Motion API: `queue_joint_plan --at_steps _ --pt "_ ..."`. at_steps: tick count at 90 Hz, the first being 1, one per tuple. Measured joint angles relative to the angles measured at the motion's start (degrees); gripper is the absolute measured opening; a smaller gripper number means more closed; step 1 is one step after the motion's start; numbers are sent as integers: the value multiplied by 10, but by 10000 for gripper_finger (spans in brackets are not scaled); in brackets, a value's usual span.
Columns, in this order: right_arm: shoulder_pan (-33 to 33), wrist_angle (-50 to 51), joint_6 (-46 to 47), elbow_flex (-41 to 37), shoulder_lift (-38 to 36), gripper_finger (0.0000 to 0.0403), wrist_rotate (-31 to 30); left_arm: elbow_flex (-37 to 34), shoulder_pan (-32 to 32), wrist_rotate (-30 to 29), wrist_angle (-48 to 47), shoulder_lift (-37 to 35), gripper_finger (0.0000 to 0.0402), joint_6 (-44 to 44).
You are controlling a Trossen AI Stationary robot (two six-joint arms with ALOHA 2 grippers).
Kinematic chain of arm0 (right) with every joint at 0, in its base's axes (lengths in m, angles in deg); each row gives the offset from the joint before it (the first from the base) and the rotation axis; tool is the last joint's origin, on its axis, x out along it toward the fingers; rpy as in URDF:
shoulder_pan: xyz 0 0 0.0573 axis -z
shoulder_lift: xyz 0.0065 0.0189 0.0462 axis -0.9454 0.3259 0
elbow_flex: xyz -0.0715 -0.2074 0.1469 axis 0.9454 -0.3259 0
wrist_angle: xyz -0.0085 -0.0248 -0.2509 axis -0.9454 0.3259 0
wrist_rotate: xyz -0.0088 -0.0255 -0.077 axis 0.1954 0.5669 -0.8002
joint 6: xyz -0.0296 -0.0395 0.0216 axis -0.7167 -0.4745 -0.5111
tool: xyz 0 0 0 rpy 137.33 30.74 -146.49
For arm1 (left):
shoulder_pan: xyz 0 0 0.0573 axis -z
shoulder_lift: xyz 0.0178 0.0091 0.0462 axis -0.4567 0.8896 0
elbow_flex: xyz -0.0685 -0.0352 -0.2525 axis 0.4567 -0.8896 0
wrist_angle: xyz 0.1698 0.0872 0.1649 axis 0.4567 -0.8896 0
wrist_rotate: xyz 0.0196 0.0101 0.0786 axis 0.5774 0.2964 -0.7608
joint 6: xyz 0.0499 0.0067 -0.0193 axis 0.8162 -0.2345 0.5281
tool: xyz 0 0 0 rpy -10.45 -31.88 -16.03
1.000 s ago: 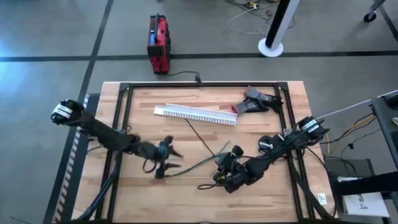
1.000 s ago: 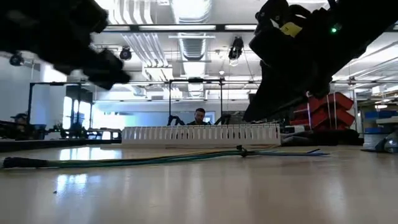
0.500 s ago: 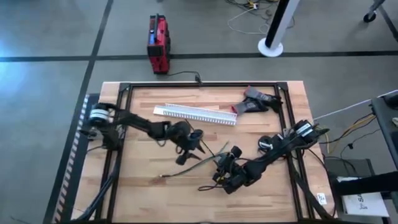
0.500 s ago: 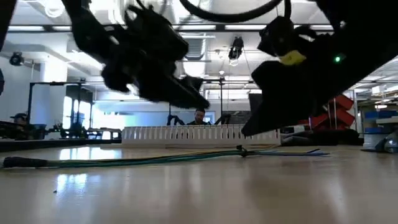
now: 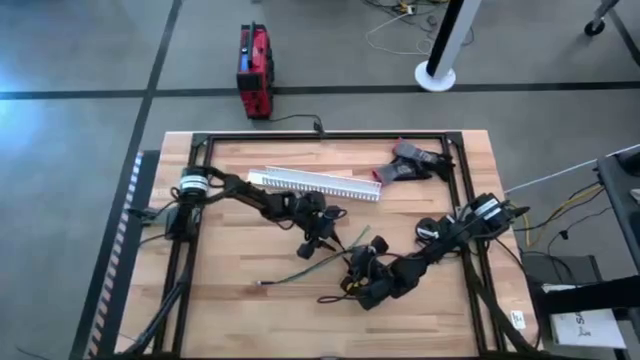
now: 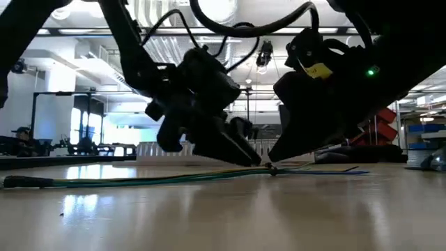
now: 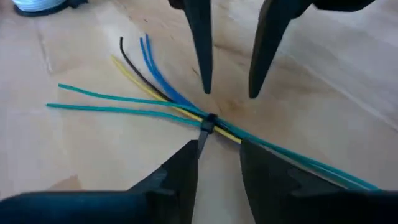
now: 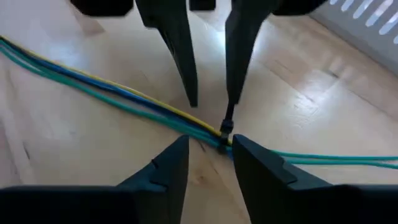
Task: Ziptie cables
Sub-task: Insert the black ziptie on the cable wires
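The cables, thin green, blue, yellow and dark wires, lie flat on the wood in a slack line, fanning apart at one end. A black ziptie rings them nearer the fanned-out end, and its short tail sticks out sideways. My left gripper stands open at the ziptie from the far left. My right gripper faces it, open, from the near right. In both wrist views the two grippers' tips stand opposite each other with the bundle between them. My left gripper has one fingertip at the free end of the ziptie's tail; the other finger stands apart from it. Whether that tip really touches the tail, I cannot tell. The fingers slant down from the far left, and the bundle stays flat on the table.
A long white slotted channel lies toward the far edge, with a pair of dark gloves at the far right. A thin black cord runs from the channel toward the bundle. A black frame borders the tabletop.
My left gripper has swung from the near left of the table toward the right and far side, and has come down, open, at the ziptie near the bundle's fanned-out end. The cables have stayed on the wood.
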Motion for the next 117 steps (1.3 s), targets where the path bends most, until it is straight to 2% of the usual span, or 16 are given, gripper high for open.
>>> queue_joint_plan --at_steps 30,48,77,109,117 --pt "14 -5 -7 3 0 89 16 1 -4 -2 -13 0 111 24" --pt "43 -5 -14 5 0 79 56 19 -4 -5 -5 1 115 31" --pt "60 -4 -1 5 0 64 84 15 -6 -8 -43 3 87 59" --pt "57 14 -51 26 -23 103 89 15 -7 -8 -36 3 74 60" --pt "57 25 -57 31 -23 113 89 15 -7 -7 -8 12 76 57"
